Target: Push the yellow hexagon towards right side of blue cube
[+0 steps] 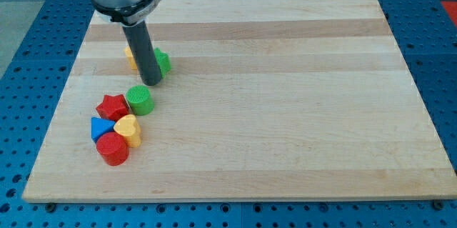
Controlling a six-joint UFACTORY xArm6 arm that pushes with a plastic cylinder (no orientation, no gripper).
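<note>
My tip (151,83), the lower end of the straight dark rod, rested on the pale wooden worktop (285,99) in the view's upper left. The arm carried no pincer, so nothing could be said of one being wide, narrow or holding anything.

Just behind the rod, mostly hidden by it, a yellow block (131,57) showed only as a thin sliver at the rod's left edge; its shape could not be made out, so whether it was the task's hexagon I cannot tell. A green block (163,62) peeked out at the rod's right edge, touching or just beside the rod.

Just below my tip stood a green ribbed cylinder (141,100), with a red star block (112,106) touching its left. Below them clustered a yellow heart block (129,129), a blue block (101,128) that looked triangular from here, and a red cylinder (112,149).

No brands, labels or writing were legible anywhere.
</note>
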